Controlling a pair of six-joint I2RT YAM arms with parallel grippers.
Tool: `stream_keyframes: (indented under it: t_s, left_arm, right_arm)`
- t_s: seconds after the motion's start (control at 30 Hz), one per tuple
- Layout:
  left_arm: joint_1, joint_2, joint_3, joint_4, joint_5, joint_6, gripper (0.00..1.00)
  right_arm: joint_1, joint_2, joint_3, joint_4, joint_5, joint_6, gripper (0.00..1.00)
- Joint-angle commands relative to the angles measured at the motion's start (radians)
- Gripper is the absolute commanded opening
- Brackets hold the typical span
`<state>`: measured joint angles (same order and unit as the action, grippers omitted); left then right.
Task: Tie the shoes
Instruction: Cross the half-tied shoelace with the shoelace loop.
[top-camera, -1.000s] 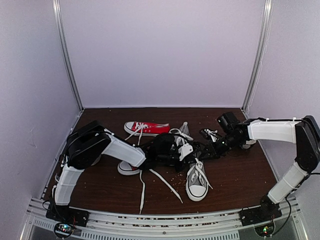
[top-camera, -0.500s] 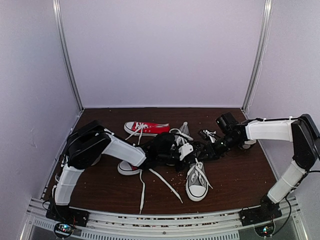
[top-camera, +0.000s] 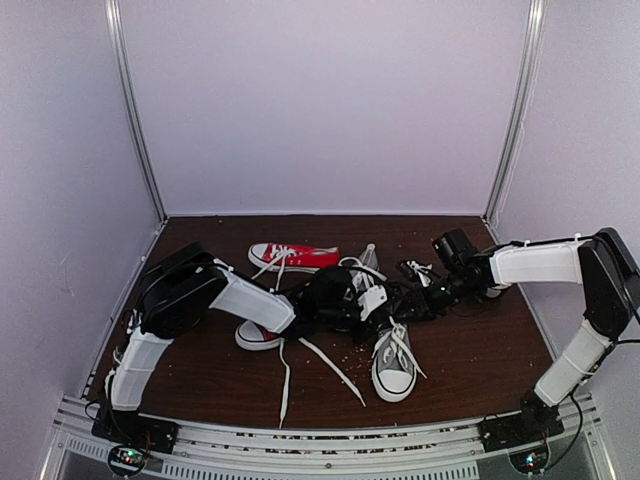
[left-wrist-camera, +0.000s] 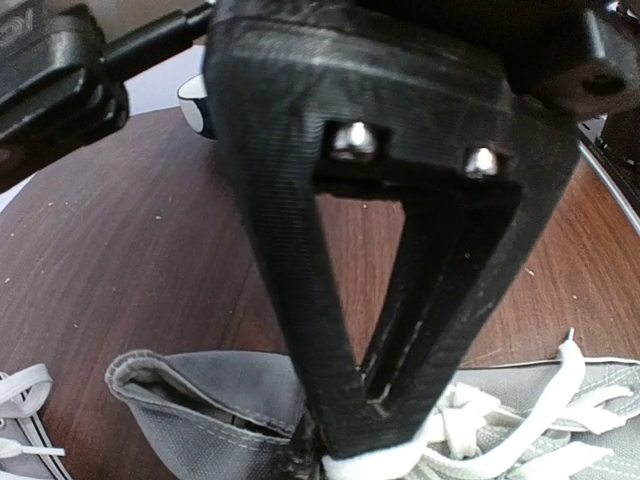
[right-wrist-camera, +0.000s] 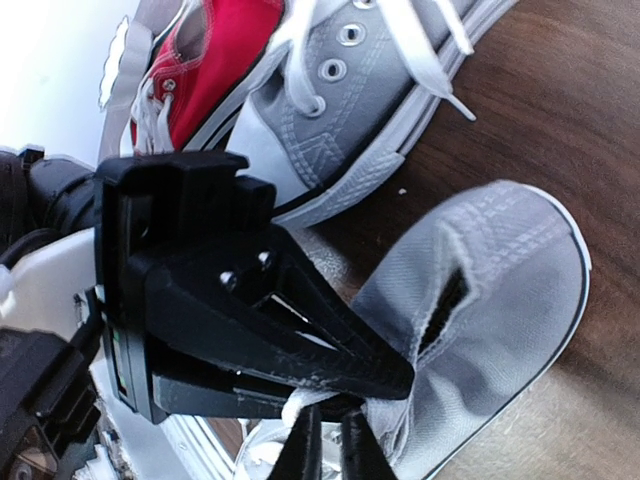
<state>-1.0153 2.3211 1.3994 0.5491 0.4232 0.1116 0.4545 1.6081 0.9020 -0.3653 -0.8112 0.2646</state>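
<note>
Two robot arms meet over a cluster of small sneakers at the middle of a dark brown table (top-camera: 480, 370), seen from above. One grey shoe (top-camera: 393, 362) lies just below the centre of the overhead frame. Its white toe cap points toward the bottom edge, its laces are loose, and its open heel end sits beneath both grippers. The second grey shoe (top-camera: 366, 262) lies just above the centre, close beside a red sneaker (top-camera: 290, 257) on its left. Another red sneaker (top-camera: 252, 337) shows at centre left, partly under the left arm. In the left wrist view, the right gripper (left-wrist-camera: 360, 430) fills the middle of the frame. Its black fingers are closed together at the bottom edge by a bunch of white lace (left-wrist-camera: 345, 465), right over the grey shoe's opening. In the right wrist view, the right gripper (right-wrist-camera: 330, 452) shows only as two thin dark tips at bottom centre, almost together with a narrow gap. Whether any lace sits between them cannot be told. Loose lace strands (top-camera: 330, 368) trail across the table toward the lower middle of the overhead frame.
</note>
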Motion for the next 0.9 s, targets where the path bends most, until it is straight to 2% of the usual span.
stream_keyframes:
  t_s: [0.0, 0.07, 0.27, 0.47, 0.77, 0.87]
  left_arm:
    - [-0.009, 0.002, 0.013, 0.169, -0.025, -0.076, 0.08]
    - [-0.009, -0.002, 0.000, 0.197, -0.038, -0.098, 0.08]
    - [-0.004, -0.016, -0.035, 0.226, -0.065, -0.103, 0.08]
    - [-0.002, -0.034, -0.062, 0.192, -0.092, -0.041, 0.08]
    - [-0.002, -0.024, -0.046, 0.181, -0.080, -0.038, 0.08]
    - [-0.002, -0.025, -0.045, 0.195, -0.076, -0.044, 0.09]
  right_arm:
    - [0.021, 0.020, -0.026, 0.064, -0.020, 0.016, 0.03]
    - [0.021, 0.012, -0.026, 0.058, -0.021, 0.014, 0.00]
    - [0.007, -0.050, -0.003, -0.006, 0.029, -0.009, 0.00]
    - [-0.004, -0.101, 0.034, -0.110, 0.131, -0.053, 0.00]
    - [-0.005, -0.103, 0.022, -0.111, 0.130, -0.053, 0.00]
    - [-0.004, -0.093, 0.005, -0.063, 0.108, -0.033, 0.05]
